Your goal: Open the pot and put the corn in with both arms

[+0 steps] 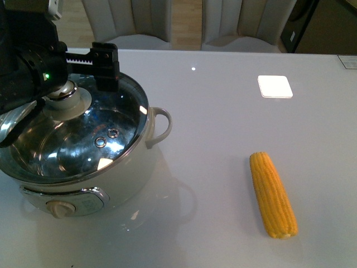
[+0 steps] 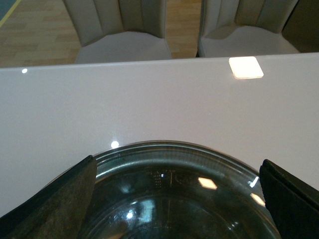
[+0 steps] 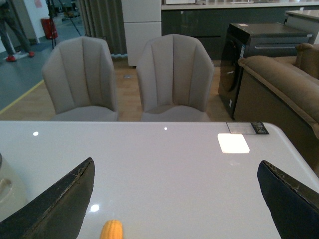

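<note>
The cream-white pot (image 1: 136, 167) stands at the table's left with a front dial (image 1: 60, 208) and a loop handle (image 1: 160, 125). Its glass lid (image 1: 89, 137) is on, with a steel knob (image 1: 66, 95) on top. My left gripper (image 1: 70, 75) hovers open over the knob; in the left wrist view its open fingers (image 2: 60, 199) flank the lid (image 2: 174, 199) without touching it. The corn (image 1: 272, 195) lies bare on the table at the right. My right gripper (image 3: 177, 199) is open and empty above the table, with the corn's tip (image 3: 111, 230) low between its fingers.
A bright square reflection (image 1: 274, 86) sits on the glossy white table (image 1: 223, 128) at the back right. Two grey chairs (image 3: 124, 79) stand behind the far edge. A sofa (image 3: 284, 84) is off to the right.
</note>
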`<state>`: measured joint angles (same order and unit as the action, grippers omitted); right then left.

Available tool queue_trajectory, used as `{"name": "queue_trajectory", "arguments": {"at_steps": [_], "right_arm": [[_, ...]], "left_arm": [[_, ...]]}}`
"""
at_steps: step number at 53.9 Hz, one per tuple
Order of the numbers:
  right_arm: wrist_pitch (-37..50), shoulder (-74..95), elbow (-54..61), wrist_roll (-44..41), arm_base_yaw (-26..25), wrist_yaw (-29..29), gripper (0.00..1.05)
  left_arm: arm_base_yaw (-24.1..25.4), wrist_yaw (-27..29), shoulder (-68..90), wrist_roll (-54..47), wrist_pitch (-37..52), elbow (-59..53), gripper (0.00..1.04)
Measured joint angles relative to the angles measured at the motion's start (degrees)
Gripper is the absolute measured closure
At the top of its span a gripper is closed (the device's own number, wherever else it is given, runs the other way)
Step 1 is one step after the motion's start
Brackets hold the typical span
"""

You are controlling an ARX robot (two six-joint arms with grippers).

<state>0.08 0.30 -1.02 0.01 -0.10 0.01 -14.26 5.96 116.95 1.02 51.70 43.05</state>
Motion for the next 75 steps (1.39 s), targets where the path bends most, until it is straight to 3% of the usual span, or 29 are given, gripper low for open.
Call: {"name": "queue_trajectory", "arguments": {"at_steps": [33,75], "right_arm": [[0.00,0.00,0.00,0.00,0.00,0.00,0.09],[0.00,0.00,0.00,0.00,0.00,0.00,0.09]], "left_arm": [[-0.11,7.41,1.95,4.46,2.95,-2.27,0.07],[-1.60,7.48,0.70,6.58,5.01,-7.54,0.07]]}}
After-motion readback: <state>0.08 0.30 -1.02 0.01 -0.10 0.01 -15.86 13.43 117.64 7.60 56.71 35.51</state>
